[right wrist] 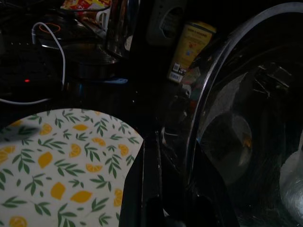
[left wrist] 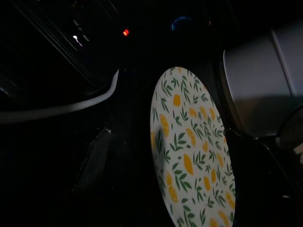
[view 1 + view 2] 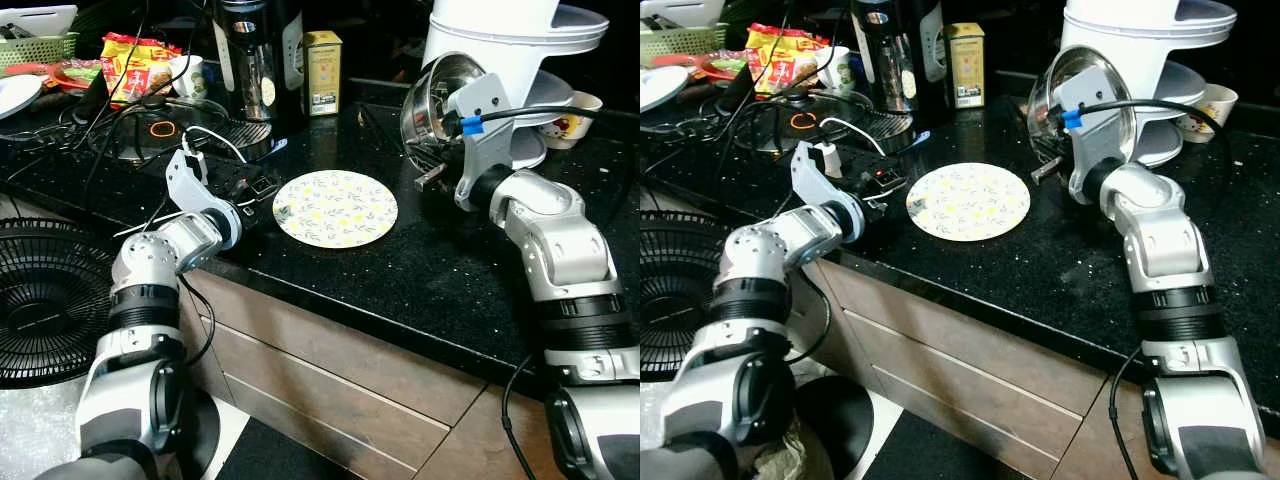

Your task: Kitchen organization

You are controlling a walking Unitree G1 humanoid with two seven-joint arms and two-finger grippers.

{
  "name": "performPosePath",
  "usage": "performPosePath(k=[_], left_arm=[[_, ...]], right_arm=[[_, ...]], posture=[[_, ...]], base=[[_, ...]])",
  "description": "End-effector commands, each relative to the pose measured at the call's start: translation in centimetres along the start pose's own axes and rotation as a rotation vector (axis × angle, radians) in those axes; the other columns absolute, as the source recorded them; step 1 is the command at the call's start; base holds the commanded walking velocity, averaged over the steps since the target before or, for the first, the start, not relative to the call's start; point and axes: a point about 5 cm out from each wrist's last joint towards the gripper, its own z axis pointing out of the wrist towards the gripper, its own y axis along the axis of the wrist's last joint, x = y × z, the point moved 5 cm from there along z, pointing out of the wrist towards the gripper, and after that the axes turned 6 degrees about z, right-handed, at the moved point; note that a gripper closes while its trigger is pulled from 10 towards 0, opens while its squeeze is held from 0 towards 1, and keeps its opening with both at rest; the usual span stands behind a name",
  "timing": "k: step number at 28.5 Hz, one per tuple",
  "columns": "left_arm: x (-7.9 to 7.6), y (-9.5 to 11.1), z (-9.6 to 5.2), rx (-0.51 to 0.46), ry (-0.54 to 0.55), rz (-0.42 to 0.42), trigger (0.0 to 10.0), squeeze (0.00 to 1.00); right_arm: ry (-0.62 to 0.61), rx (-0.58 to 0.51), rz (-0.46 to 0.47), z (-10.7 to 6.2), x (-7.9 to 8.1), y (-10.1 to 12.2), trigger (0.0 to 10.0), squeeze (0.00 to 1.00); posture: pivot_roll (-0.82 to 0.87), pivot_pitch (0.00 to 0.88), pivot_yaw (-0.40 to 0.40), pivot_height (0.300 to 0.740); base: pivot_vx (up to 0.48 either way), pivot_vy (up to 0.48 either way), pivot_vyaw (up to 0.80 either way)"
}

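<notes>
Right pincer (image 1: 177,189) clamped on tilted steel bowl's (image 3: 440,95) rim.

— Where does everything sit around the plate (image 3: 335,208)?
— The plate lies flat on the counter (image 3: 420,270). The power strip (image 3: 243,185) is just left of it, the tin (image 3: 323,58) behind, and the metal bowl (image 3: 432,100) to its right, tilted.

Black counter (image 3: 420,270) with lemon-print plate (image 3: 335,208)
</notes>
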Motion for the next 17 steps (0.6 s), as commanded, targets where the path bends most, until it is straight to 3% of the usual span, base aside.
performPosePath(k=[1,8,17], left_arm=[[0.8,-0.8,0.1,0.056,0.029,0.023,10.0,0.0],[0.5,0.0,0.6,0.065,-0.023,0.075,10.0,0.0],[-1.5,0.1,1.4,0.064,-0.12,0.103,10.0,0.0]], right_arm=[[0.005,-0.048,-0.034,0.0,0.1,1.9,10.0,0.0],[-0.001,-0.064,-0.037,-0.1,0.0,2.7,10.0,0.0],[0.008,-0.05,-0.049,-0.7,0.4,2.7,10.0,0.0]], posture=[[-0.03,0.0,0.011,0.74],[-0.05,0.0,0.008,0.74],[-0.08,0.0,0.011,0.74]], base=[[0.0,0.0,0.0],[0.0,0.0,0.0],[0.0,0.0,0.0]])
